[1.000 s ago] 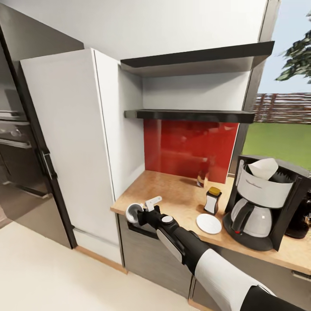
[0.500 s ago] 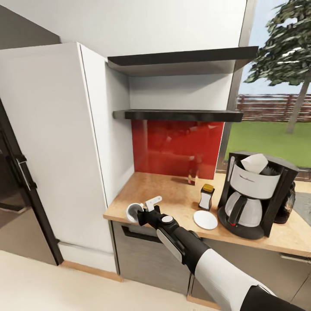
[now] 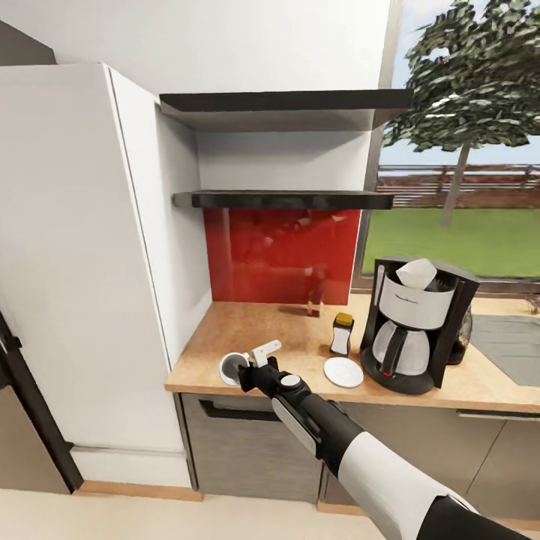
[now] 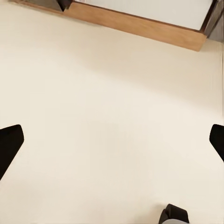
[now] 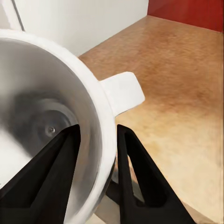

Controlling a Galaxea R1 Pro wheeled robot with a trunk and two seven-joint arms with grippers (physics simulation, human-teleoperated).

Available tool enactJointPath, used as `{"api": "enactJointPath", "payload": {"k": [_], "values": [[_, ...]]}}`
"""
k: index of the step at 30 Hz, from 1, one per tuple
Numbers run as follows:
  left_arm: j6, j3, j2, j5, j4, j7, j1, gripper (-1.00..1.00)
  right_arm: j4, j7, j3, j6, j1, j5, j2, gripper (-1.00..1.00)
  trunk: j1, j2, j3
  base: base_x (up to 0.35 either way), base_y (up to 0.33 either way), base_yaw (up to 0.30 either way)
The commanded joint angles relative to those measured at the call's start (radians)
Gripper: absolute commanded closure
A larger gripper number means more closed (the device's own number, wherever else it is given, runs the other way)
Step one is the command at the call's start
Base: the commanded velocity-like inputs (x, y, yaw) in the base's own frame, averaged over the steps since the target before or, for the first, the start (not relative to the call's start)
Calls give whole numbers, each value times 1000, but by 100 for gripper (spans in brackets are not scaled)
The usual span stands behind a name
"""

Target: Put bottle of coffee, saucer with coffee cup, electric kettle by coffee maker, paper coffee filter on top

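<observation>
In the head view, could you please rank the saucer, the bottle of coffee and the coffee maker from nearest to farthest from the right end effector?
1. The saucer, on the countertop just right of the right end effector.
2. The bottle of coffee, behind the saucer.
3. The coffee maker, farthest right, by the window.

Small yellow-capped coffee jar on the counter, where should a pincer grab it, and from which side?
Probably grip the small yellow-capped jar around its straight body just below the cap, coming in from the front-left. It stands upright, and the tall black coffee maker crowds its right side, while its left side is open.
</observation>
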Motion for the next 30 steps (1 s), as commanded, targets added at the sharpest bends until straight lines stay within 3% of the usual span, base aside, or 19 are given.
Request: {"api": "enactJointPath", "payload": {"k": [1,12,23,30], "values": [[-2,4,0,0,0,0,0,-100,0,-5,3,3,-1,-8,0,100,0,-1,0,0,117,-300],[-2,4,0,0,0,0,0,-100,0,-5,3,3,0,-8,0,100,0,-1,0,0,125,-300],[-2,4,0,0,0,0,0,-100,0,-5,3,3,0,-8,0,100,0,-1,0,-4,292,-300],[-2,4,0,0,2,0,0,-100,1,-5,3,3,0,-8,0,100,0,-1,0,-177,263,-300]]}}
